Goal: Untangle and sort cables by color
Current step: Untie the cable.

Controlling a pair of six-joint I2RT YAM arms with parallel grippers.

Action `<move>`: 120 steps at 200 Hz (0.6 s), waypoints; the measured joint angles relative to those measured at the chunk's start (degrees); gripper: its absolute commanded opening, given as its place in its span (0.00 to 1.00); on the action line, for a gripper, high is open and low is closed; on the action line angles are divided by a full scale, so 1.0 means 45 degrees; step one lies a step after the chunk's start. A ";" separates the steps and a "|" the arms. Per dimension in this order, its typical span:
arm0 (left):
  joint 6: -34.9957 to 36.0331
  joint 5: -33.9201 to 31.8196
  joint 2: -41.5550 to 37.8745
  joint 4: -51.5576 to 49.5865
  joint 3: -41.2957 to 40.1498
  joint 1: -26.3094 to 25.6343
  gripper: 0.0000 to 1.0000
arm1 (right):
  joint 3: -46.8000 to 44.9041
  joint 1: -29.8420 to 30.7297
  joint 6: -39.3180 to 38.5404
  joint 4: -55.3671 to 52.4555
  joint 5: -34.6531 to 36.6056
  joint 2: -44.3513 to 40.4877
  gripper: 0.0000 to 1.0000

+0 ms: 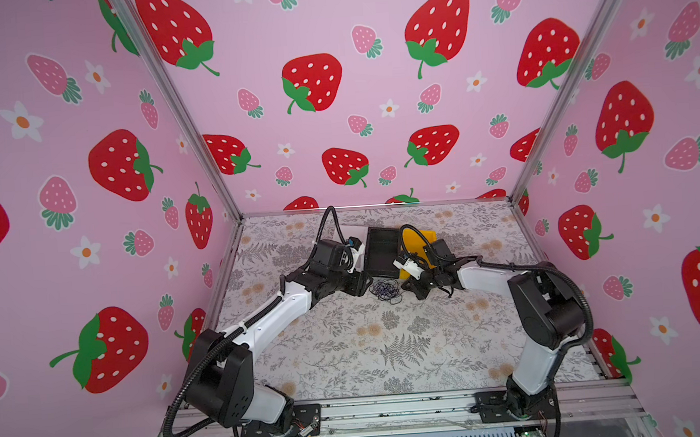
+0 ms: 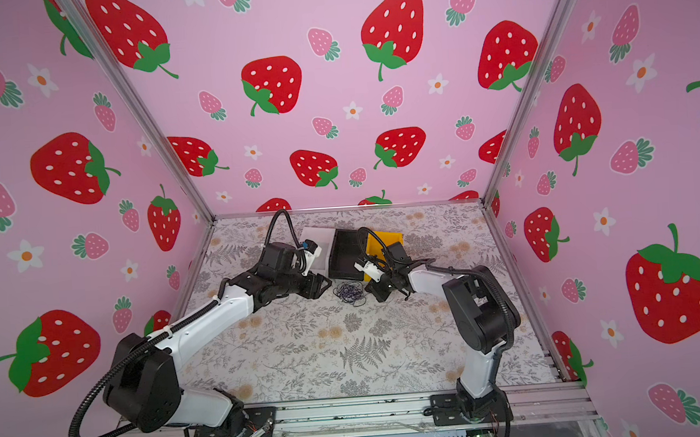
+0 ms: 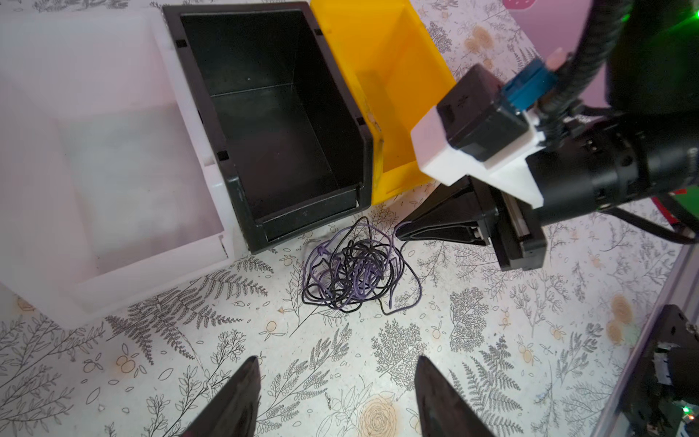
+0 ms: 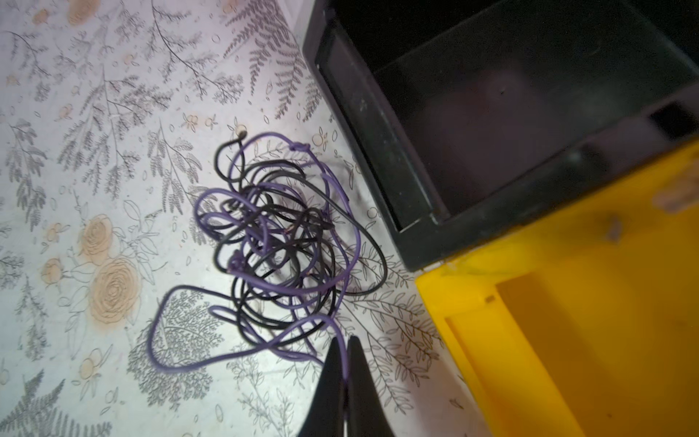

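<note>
The cables (image 3: 355,272) lie in one loose tangle of thin black and purple cords on the floral table, just in front of the bins; they also show in both top views (image 1: 386,290) (image 2: 350,292). My right gripper (image 4: 345,342) is shut on a purple cable (image 4: 302,329) at the tangle's edge, and the cord runs up between its fingertips. From the left wrist view the right gripper (image 3: 406,230) points its closed tip at the pile. My left gripper (image 3: 336,365) is open, a short way from the tangle on the opposite side, with nothing between its fingers.
Three open bins stand side by side behind the tangle: a white bin (image 3: 212,181), a black bin (image 3: 302,223) and a yellow bin (image 3: 397,56). Nothing shows inside them. The black bin's front corner (image 4: 420,242) is close to the cables. Strawberry-print walls enclose the table.
</note>
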 measured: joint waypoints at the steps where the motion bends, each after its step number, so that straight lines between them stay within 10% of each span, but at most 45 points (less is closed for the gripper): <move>1: 0.0005 0.0005 0.0000 0.0015 0.0005 0.0000 0.66 | -0.0019 0.0005 0.0000 0.0000 0.0019 -0.0087 0.00; 120: 0.1894 0.0520 0.0160 0.2074 -0.0112 -0.0835 0.69 | -0.0432 0.0262 -0.0952 0.0175 0.0733 -0.4187 0.00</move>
